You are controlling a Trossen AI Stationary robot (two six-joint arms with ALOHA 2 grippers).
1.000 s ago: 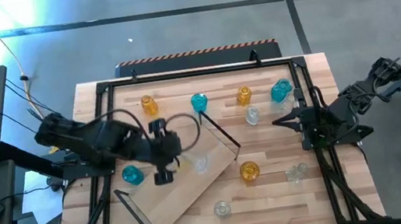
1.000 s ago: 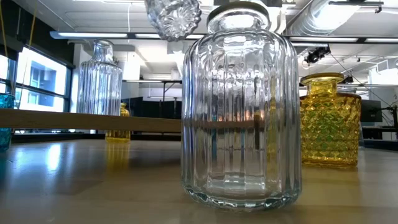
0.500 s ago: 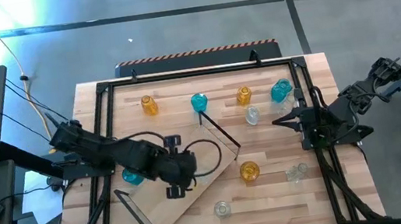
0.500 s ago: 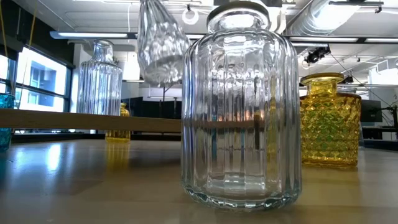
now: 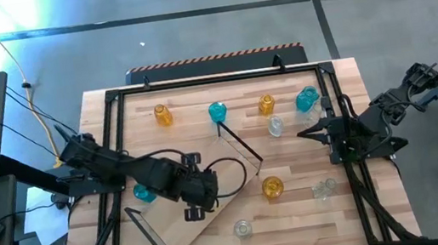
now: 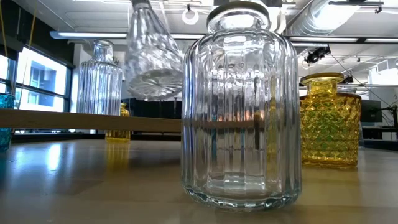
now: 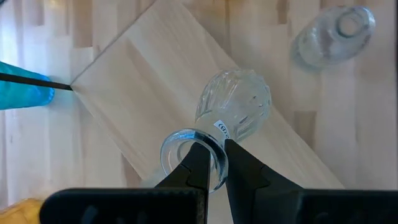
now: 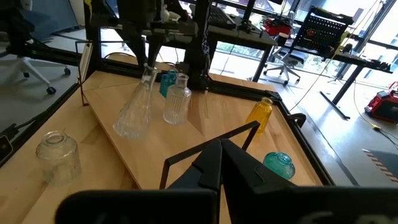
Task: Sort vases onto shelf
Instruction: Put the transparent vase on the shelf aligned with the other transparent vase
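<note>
My left gripper (image 5: 197, 201) reaches over the shelf (image 5: 181, 231), a light-wood board lying slantwise with black wire frames at its ends. It is shut on a clear cut-glass vase (image 7: 239, 106), which hangs tilted above the board (image 6: 152, 59). A clear ribbed vase (image 8: 177, 99) stands on its base on the shelf close by. Other clear, amber (image 5: 272, 187) and teal (image 5: 217, 111) vases stand on the tabletop around the shelf. My right gripper (image 5: 300, 134) waits shut near the table's right edge, touching nothing. My left gripper pinches the clear vase by its mouth rim (image 7: 217, 152), one finger inside the neck opening and one outside. The fingers come from above, pointing down. The vase is lifted clear and hangs tilted below them, base (image 6: 154, 87) lowest, over the shelf.
A large clear ribbed vase (image 6: 239, 106) stands close in front of the low camera beside an amber diamond-patterned one (image 6: 329, 121). A teal vase (image 5: 144, 191) sits under the left arm. A black frame (image 5: 196, 83) rims the tabletop.
My left gripper has moved toward the table's near edge and a little to the right, across the shelf, and has come down. The clear vase it holds has swung from base-toward-the-near-edge to nearly neck-up and now hangs lower, closer to the board.
</note>
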